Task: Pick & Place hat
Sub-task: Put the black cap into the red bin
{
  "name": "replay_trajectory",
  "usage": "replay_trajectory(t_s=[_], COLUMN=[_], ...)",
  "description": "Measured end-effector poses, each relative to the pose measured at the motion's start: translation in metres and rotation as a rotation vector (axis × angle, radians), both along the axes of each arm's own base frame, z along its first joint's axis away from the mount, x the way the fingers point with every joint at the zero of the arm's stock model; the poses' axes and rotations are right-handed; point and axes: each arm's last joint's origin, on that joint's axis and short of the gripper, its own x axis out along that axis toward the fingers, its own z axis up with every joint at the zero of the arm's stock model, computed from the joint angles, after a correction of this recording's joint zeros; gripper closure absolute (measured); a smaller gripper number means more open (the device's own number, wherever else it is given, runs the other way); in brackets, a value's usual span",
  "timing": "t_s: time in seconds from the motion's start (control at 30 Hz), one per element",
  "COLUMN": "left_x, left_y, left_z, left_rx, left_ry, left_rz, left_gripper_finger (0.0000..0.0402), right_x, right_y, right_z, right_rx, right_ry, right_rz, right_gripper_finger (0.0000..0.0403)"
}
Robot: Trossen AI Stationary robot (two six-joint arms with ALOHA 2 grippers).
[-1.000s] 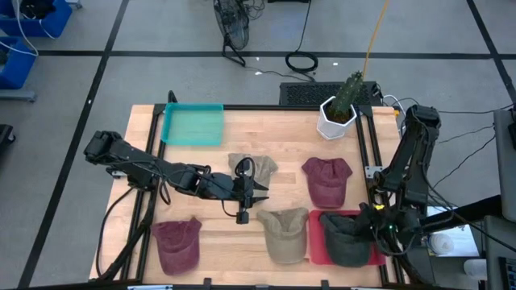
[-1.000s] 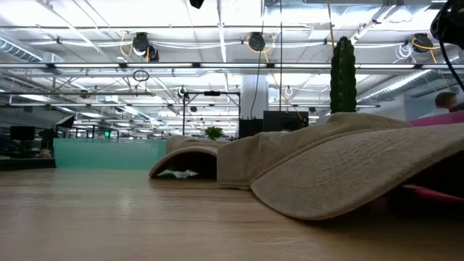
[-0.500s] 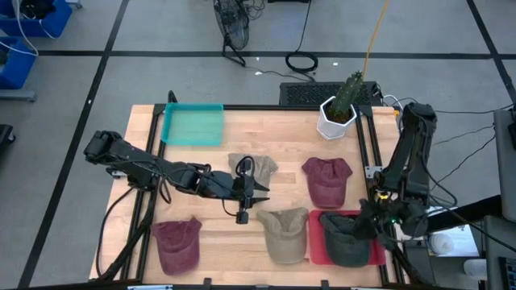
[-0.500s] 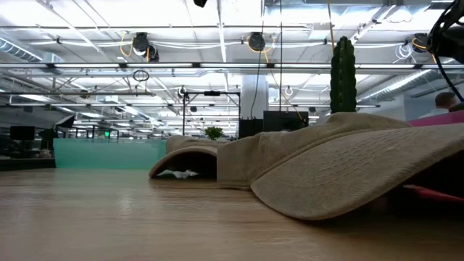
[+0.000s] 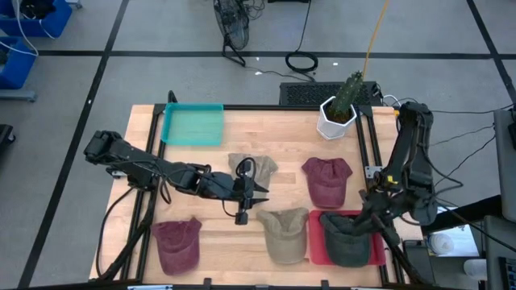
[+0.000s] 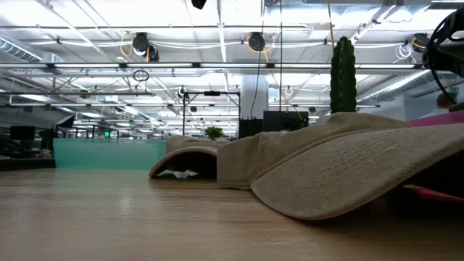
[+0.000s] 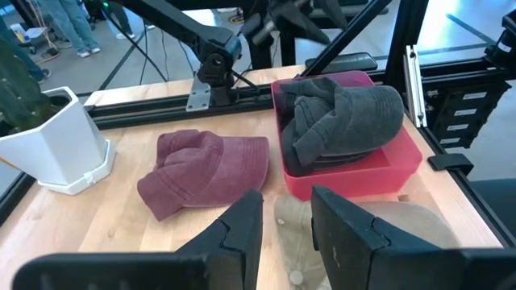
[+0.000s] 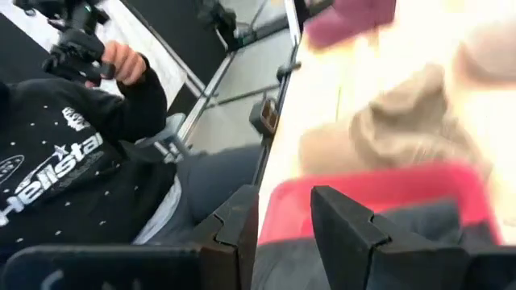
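At the right front corner of the bench: the right pincer has lifted off the dark grey cloth cap, which lies crumpled in the shallow red plastic tray
Right pincer state: its fingers stand apart with nothing between them; over the last second they have spread and the arm has drawn up and back toward the bench's edge
Meaning for the task: judged from this, the grey cap counts as placed, and the arm is free for the next hat
Left pincer: hangs unchanged over mid-bench by the tan cap at the back; its fingers stand slightly apart and empty
Hats left on the wooden bench: a maroon cap beside the tray, a beige cap just left of the tray, a second maroon cap at front left
Other things: teal tray at the back left, white pot with a cactus
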Motion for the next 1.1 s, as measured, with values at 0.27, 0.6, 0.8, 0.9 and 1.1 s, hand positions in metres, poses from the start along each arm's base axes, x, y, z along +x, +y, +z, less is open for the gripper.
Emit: replay_trajectory(t_s=[0.27, 0.6, 0.8, 0.9, 1.1], left_x=[0.000, 0.000, 0.000, 0.000, 0.000], left_y=[0.000, 0.000, 0.000, 0.000, -0.001], left_z=[0.000, 0.000, 0.000, 0.000, 0.000], left_rx=[-0.004, -0.008, -0.015, -0.032, -0.053], left_ry=[0.002, 0.001, 0.001, 0.001, 0.004], left_rz=[0.001, 0.003, 0.005, 0.011, 0.006], left_gripper_finger=[0.0289, 0.0289, 0.0289, 0.0289, 0.0289], right_x=[0.001, 0.018, 0.039, 0.048, 0.064], right_y=[-0.001, 0.032, 0.060, 0.071, 0.086], right_z=[0.025, 0.009, 0.005, 0.007, 0.024], right_rx=[-0.078, -0.123, -0.179, -0.239, -0.378], right_ry=[-0.125, -0.062, -0.039, 0.026, 0.295], right_rz=[0.000, 0.036, 0.097, 0.114, 0.109], right_gripper_finger=[0.0297, 0.0311, 0.0323, 0.0329, 0.0348])
